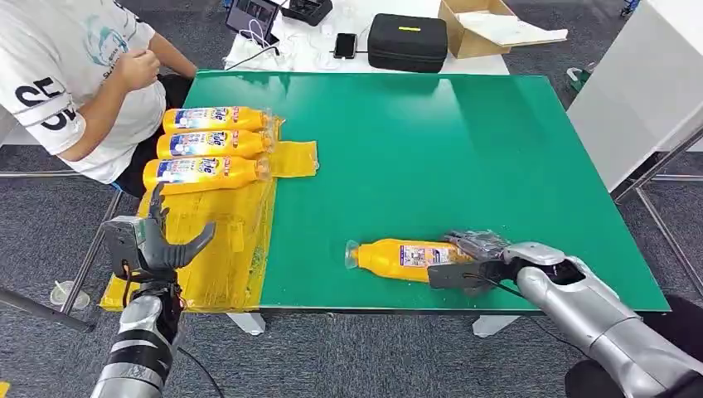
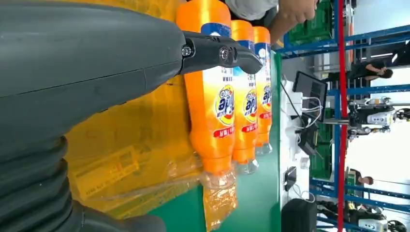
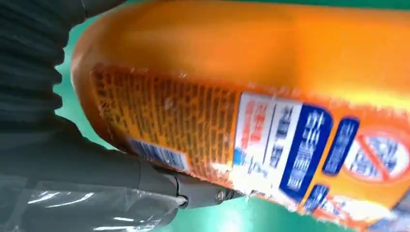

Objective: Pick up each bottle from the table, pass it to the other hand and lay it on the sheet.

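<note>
Three bottles (image 1: 211, 143) lie on the yellow sheet (image 1: 217, 249); right hand (image 1: 472, 264) fingers wrap the fourth bottle (image 1: 398, 259) on the table (image 1: 431, 141), left hand (image 1: 157, 240) waits spread and empty.

Looks like a robotics lab or test space: green-topped bench (image 1: 464, 149) on grey carpet (image 1: 348, 356), a side table with a tablet (image 1: 251, 14), phone (image 1: 345, 45), black case (image 1: 407, 41) and cables, plus blue metal racking (image 2: 338, 63) with gear.

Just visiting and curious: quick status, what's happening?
Right hand around fourth bottle lying on green table. Left hand open over yellow sheet. Three bottles already laid there. Nothing in the way.
</note>
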Tool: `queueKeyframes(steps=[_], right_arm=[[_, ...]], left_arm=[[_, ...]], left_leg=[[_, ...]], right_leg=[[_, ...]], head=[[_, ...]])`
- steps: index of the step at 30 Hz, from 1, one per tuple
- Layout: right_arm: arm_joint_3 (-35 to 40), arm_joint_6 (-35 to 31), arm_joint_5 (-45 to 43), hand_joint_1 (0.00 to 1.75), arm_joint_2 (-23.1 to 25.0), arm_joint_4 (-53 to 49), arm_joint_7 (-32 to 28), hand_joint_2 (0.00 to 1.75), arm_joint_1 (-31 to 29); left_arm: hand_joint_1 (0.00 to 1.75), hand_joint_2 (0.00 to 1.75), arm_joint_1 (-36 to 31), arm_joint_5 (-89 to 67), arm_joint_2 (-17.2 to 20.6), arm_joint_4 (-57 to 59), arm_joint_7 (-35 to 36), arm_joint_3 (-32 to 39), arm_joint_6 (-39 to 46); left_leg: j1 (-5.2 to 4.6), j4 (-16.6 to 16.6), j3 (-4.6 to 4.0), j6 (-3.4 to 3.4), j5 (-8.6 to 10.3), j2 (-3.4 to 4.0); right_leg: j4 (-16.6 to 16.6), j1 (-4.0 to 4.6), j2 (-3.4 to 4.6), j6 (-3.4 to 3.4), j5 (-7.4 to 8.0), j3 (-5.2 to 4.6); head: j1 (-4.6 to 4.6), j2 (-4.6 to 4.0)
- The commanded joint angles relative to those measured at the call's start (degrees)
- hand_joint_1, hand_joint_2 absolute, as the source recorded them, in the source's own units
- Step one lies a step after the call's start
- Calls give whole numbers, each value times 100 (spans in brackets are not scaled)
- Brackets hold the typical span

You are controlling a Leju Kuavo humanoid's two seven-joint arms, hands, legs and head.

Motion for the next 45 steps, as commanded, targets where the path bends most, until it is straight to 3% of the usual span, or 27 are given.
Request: queueKeyframes(steps=[1, 4, 10, 11, 12, 13, 17, 26, 29, 33, 38, 45], right_arm=[[712, -309, 202, 129, 637, 1061, 120, 175, -240], [558, -636, 374, 131, 867, 1325, 182, 175, -109], [521, -660, 419, 131, 860, 1319, 154, 175, -98], [521, -660, 419, 141, 860, 1319, 154, 175, -98], [456, -704, 466, 166, 903, 1333, 152, 175, -86], [449, -739, 518, 173, 949, 1362, 177, 175, -84], [22, -1062, 660, 175, 1257, 1541, 113, 175, 106], [-26, -1131, 706, 175, 1272, 1518, 118, 175, 152], [-729, -1838, 639, 175, 1397, 1119, 96, 175, 594], [-2646, -3275, 1099, 175, 2244, -399, -64, 175, 1838], [-4005, -4827, 820, 175, 3239, -1631, -968, 175, 2515], [-5023, -5590, -130, 175, 3835, -2101, -2043, 175, 2881]], left_arm=[[0, 175, -168, 62, -61, 366, 9, -22, -67], [0, 175, -172, 92, -61, 418, -6, 19, -71], [0, 175, -172, 93, -61, 408, -7, 23, -68], [0, 175, -172, 93, -61, 408, -7, 23, -68], [0, 175, -179, 106, -63, 405, -7, 32, -89], [0, 175, -181, 107, -67, 402, -7, 36, -87], [0, 175, -168, 70, -86, 395, -7, 1, -115], [0, 175, -157, 66, -86, 386, -7, -2, -114], [0, 175, -67, 89, -109, 232, 37, -13, -203], [0, 175, 342, 290, -205, -505, 323, -52, -474], [0, 175, 750, 844, -309, -1257, 641, -228, -949], [0, 175, 862, 1334, -313, -1677, 842, -654, -1049]], left_leg=[[3, -8, 36, 6, -9, 22], [5, -12, 38, 4, -7, 21], [4, -11, 51, 6, -7, 38], [5, -9, 49, 5, -7, 38], [5, -13, 57, 8, -6, 39], [5, -10, 55, 6, -7, 39], [8, -8, 61, 3, -9, 49], [8, -11, 73, 5, -7, 60], [10, -12, 74, 4, -6, 58], [13, -9, 72, 0, -10, 64], [7, -3, 47, 0, -20, 77], [7, 3, 22, 9, -21, 28]], right_leg=[[-14, 7, 12, -9, -2, 33], [-17, 9, 8, -10, 1, 35], [-14, 9, 8, -10, 4, 37], [-12, 9, 13, -9, 5, 34], [-17, 10, 11, -13, 7, 43], [-13, 10, 13, -14, 8, 39], [-13, 13, 22, -21, 14, 41], [-14, 16, 32, -24, 15, 48], [-16, 17, 30, -24, 15, 51], [-13, 19, 39, -24, 14, 48], [4, 14, 52, -28, 5, 21], [6, 13, 9, -12, -21, 14]], head=[[0, 0], [2, 0], [2, 0], [0, 0], [2, 0], [0, 0], [2, 0], [2, 0], [2, 0], [0, 0], [0, 0], [0, 0]])
